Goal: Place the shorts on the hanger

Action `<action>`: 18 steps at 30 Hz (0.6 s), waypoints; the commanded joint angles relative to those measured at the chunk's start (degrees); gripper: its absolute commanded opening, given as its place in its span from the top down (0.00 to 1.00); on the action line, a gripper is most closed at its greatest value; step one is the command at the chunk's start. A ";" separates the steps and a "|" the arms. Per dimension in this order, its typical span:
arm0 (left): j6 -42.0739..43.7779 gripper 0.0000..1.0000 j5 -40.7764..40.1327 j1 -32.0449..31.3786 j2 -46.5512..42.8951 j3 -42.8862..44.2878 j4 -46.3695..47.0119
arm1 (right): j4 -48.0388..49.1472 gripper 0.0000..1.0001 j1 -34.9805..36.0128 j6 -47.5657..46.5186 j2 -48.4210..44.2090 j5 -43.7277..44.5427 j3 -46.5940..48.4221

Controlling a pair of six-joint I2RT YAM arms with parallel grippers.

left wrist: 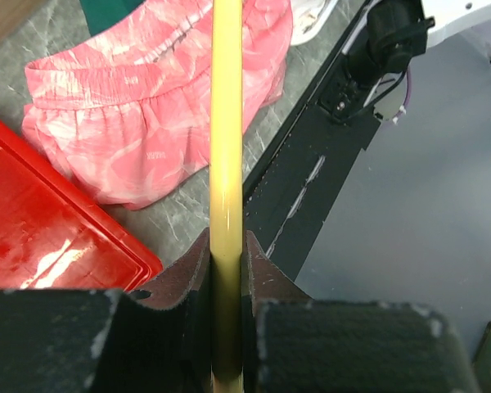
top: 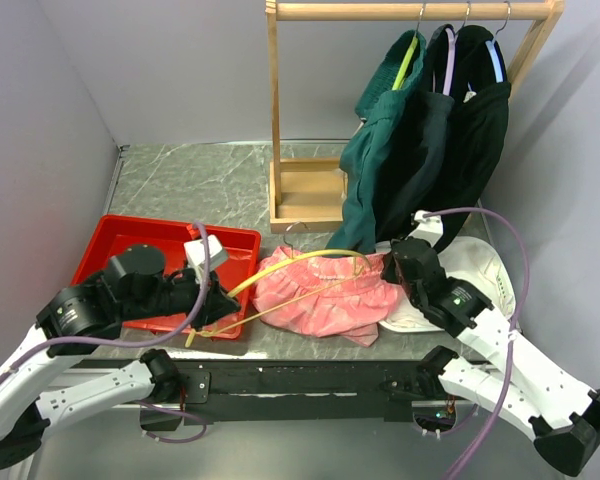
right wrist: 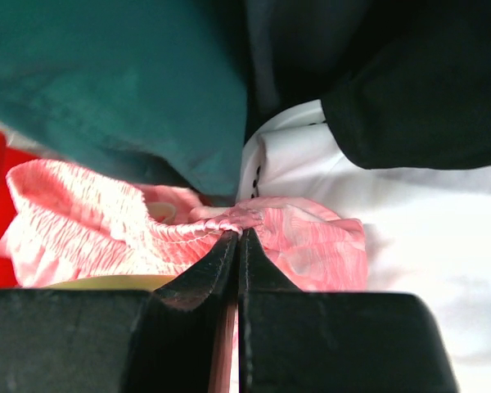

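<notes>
At seven o'clock your left gripper (left wrist: 227, 250) is pinching the thin yellow plastic hanger (left wrist: 227, 123) by one bar. At three o'clock your right gripper (right wrist: 238, 239) is squeezing the gathered waistband of the salmon-pink fabric shorts (right wrist: 90, 229), which are lying at centre. The hanger's far end is showing above the shorts. Hanging dark green garments (top: 380, 190) are covering the shorts' far edge.

Left end effector (left wrist: 227, 250) clamped, right end effector (right wrist: 238, 239) seemingly pinched.

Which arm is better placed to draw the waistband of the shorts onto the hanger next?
Right, probably. The right gripper is shut on the gathered waistband of the shorts. The left gripper is clamped on the hanger, so it looks better suited to steadying it.
</notes>
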 commanded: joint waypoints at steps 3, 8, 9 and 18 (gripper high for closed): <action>2.72 0.99 0.52 -1.62 0.97 1.13 4.95 | 2.06 1.00 -0.40 -6.64 -3.14 -6.09 2.96; 4.83 0.99 -0.44 -1.54 1.06 1.31 7.23 | 0.31 1.00 3.53 -9.27 -1.38 -7.08 7.25; 5.36 0.99 -1.23 -1.54 0.97 1.48 7.68 | -0.39 1.00 4.68 -9.63 -0.86 -5.07 8.23; 11.69 0.99 1.40 -1.63 3.51 -2.73 14.08 | -5.94 1.00 14.36 -7.44 2.67 4.01 14.83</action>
